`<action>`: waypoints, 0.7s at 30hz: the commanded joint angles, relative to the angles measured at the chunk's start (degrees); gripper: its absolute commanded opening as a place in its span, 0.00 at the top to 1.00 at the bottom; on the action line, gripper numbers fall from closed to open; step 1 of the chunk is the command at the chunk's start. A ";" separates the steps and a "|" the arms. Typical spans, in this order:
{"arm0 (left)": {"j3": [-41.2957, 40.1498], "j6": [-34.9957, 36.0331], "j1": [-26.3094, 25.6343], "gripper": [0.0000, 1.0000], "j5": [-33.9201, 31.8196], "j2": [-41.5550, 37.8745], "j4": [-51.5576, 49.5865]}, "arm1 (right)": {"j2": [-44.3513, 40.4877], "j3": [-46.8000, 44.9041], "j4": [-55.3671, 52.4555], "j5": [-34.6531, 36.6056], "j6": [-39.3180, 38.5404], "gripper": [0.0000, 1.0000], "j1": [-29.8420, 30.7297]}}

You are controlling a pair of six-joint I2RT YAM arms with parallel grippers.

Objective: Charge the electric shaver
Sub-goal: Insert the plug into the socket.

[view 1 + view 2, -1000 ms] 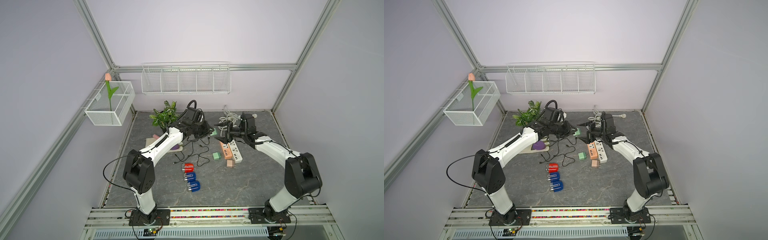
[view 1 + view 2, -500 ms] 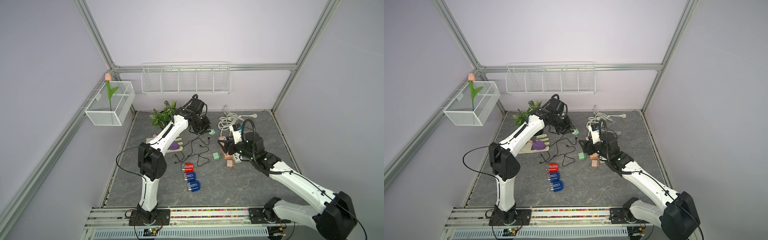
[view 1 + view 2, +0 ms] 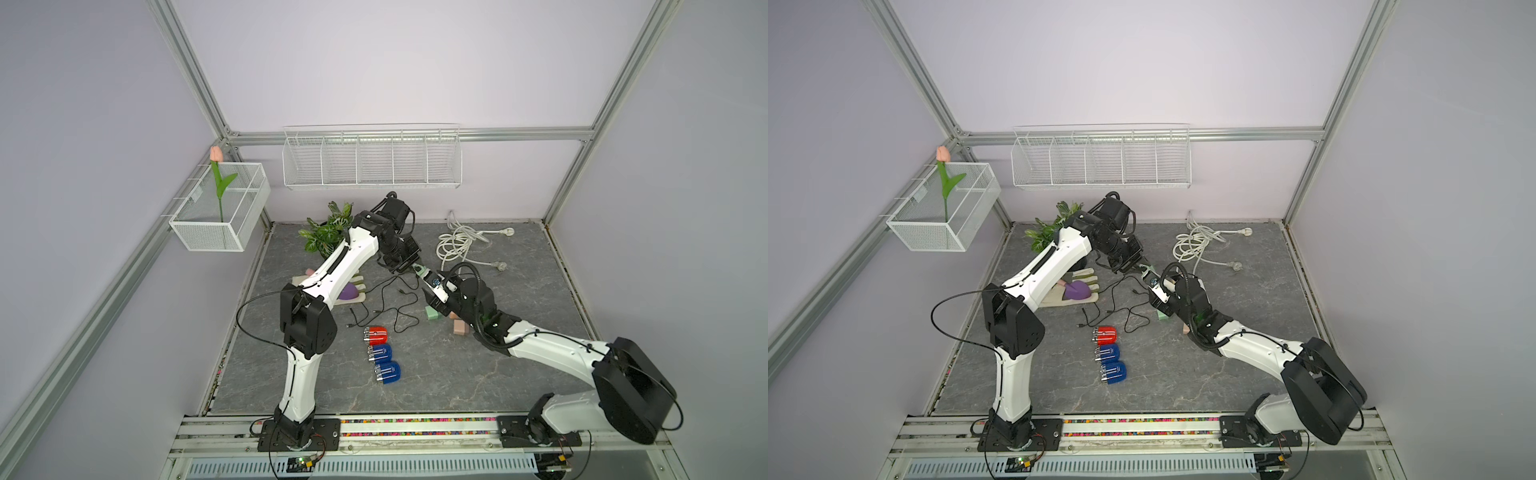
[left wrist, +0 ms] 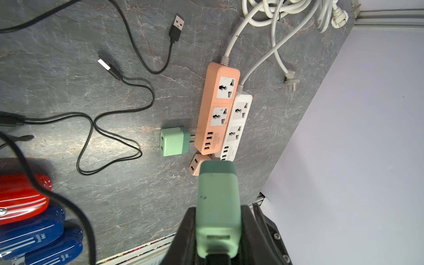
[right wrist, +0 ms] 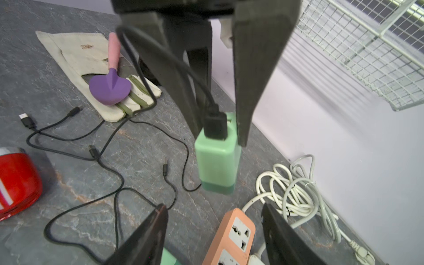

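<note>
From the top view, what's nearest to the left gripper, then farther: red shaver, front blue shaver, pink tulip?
From the left gripper:
1. Red shaver, middle of the table.
2. Front blue shaver, end of that row.
3. Pink tulip, in the wall basket.

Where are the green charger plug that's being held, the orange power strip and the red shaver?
green charger plug (image 4: 218,202): left wrist view, middle of its body.
orange power strip (image 4: 218,103): left wrist view, between its two sockets.
red shaver (image 3: 377,333): in a top view, red casing.
</note>
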 commanded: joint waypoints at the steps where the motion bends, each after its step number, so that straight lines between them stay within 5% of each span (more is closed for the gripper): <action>1: 1.66 -1.13 -0.18 1.00 0.19 0.82 -0.86 | 1.53 2.17 4.80 0.75 -2.18 0.33 0.98; 10: 1.54 -1.89 -0.23 1.00 1.12 1.12 0.50 | 4.39 6.53 0.14 -0.40 1.14 0.63 1.21; 21: 1.75 -2.39 -0.15 1.00 1.89 1.25 0.92 | 7.06 8.22 -1.74 1.01 3.41 0.72 1.23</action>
